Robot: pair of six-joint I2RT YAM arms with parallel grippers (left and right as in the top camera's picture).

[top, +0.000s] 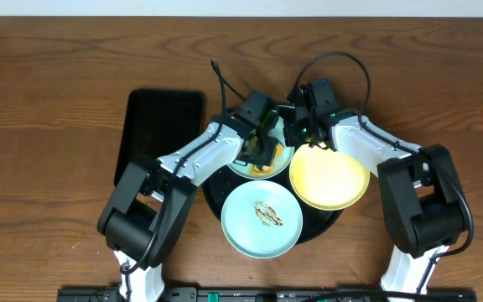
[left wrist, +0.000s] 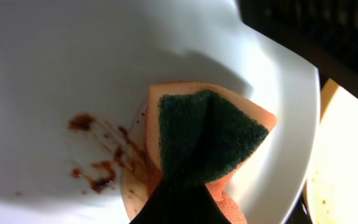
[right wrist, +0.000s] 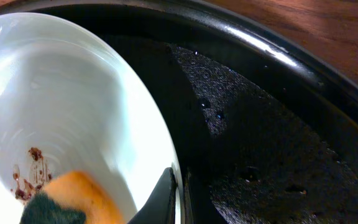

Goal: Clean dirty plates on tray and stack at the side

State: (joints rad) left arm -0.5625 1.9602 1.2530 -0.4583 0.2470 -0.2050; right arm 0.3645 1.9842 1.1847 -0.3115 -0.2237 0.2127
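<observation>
Back plate (left wrist: 73, 62): pale blue, at the rear of the tray (right wrist: 260, 143); whether flat or tipped, cannot tell.
Sauce (left wrist: 101, 165): brown streaks left of the plate's centre, not yet wiped away.
Sponge (left wrist: 207, 134): orange with a green scouring face, folded and pressed into the plate's bowl, just beside the sauce.
Left gripper (top: 264, 149): clamped on the sponge from above, over the back plate.
Right gripper (right wrist: 178, 193): looks pinched on the back plate's right rim, one finger inside and one outside, likely steadying it.
Front plate (top: 241, 231): pale blue, at the tray's near edge and hanging over it; brown smear in the centre, untouched.
Yellow plate (top: 329, 178): right side of the tray, overlapping its rim, just beside the other two; centre looks clean from overhead.
Handling: probably light and stiff, glossy, so slippery where wet or sauced; material not tellable, so best treated as breakable. Likely slides on the glossy tray under a wiping push unless held.
Hold: by the thin rim, pinched with one finger inside and one under; nothing else on so shallow a plate to grip.
Progress: seemingly mid-wipe on one plate; none stacked at the side yet.
Small tray (top: 159, 130): black, rectangular, left of the round one and apart from it.
Bench (top: 49, 101): brown wood under everything.
</observation>
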